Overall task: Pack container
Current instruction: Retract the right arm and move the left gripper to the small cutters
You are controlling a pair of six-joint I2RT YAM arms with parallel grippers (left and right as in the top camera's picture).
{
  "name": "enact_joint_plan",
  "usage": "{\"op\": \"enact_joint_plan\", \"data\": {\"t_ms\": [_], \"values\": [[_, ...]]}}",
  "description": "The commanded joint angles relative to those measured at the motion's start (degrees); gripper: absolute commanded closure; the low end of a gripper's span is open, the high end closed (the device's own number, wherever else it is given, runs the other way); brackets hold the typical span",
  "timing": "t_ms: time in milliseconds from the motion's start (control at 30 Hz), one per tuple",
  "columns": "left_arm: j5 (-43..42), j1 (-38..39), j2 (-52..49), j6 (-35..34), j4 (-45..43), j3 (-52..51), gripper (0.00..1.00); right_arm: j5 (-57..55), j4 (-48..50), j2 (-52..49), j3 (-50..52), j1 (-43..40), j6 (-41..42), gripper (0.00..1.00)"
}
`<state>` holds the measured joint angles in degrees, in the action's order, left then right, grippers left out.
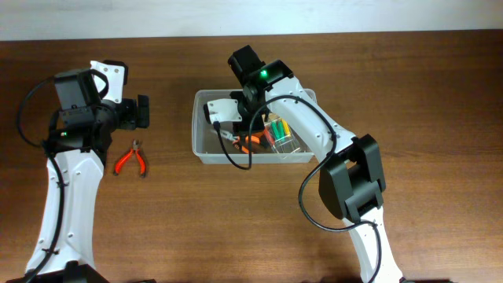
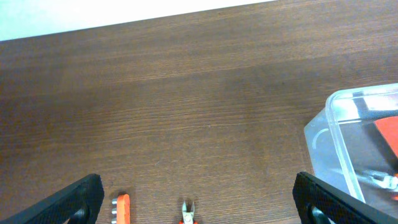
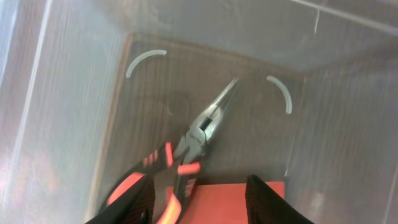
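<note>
Right hand (image 3: 200, 190) spread, low inside container (image 1: 201, 151); long-nose pliers (image 3: 202, 130), orange grips, lie on its floor just ahead of fingers. Container mid-worktop (image 1: 409, 79). Left hand (image 2: 198, 183) spread above worktop, left of container, orange cutters (image 1: 131, 161) near.

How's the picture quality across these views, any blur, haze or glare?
Overhead: evenly lit and sharp, a green indicator light glowing. Left wrist: grain crisp on the brown wooden table, the left gripper showing slightly soft black fingers. Right wrist: the large translucent plastic bin looks milky; the red-handled needle-nose pliers blur toward the lens.
</note>
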<state>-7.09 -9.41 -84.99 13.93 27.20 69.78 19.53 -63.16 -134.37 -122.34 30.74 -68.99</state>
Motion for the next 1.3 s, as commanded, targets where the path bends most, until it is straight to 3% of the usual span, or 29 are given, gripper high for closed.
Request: {"op": "enact_joint_plan", "data": {"t_ms": [0, 200, 300, 600, 700, 733, 767, 1033, 1267], "values": [[-0.6, -0.2, -0.5, 0.5, -0.1, 1.1, 0.01, -2.5, -0.2, 3.1, -2.8, -0.8, 11.8, 0.54], [-0.6, -0.2, -0.5, 0.5, -0.1, 1.1, 0.01, -8.4, -2.6, 8.1, -12.9, -7.1, 32.5, 0.53], [-0.6, -0.2, -0.5, 0.5, -0.1, 1.1, 0.01, -8.4, -4.2, 10.3, -19.1, -13.9, 43.5, 0.46], [-0.6, -0.2, -0.5, 0.5, -1.0, 1.1, 0.01, -7.7, -12.3, 11.1, -25.6, -36.1, 64.5, 0.42], [-0.6, -0.2, -0.5, 0.5, -1.8, 1.1, 0.01, -7.7, -14.4, 11.1, -24.8, -41.5, 65.5, 0.39], [-0.6, -0.2, -0.5, 0.5, -1.8, 1.1, 0.01, -7.7, -14.8, 11.1, -24.5, -42.8, 65.5, 0.31], [-0.6, -0.2, -0.5, 0.5, -1.9, 1.1, 0.01, -7.8, -15.0, 11.1, -24.1, -44.2, 65.5, 0.02], [-2.8, -0.1, -0.5, -1.8, -4.7, 1.1, 0.01, -7.8, -15.1, 11.1, -21.6, -48.9, 65.4, 0.02], [-15.6, -0.1, -0.5, -3.7, -4.6, 1.1, 0.01, -7.8, -15.1, 11.0, -21.4, -49.1, 65.4, 0.02]]}}
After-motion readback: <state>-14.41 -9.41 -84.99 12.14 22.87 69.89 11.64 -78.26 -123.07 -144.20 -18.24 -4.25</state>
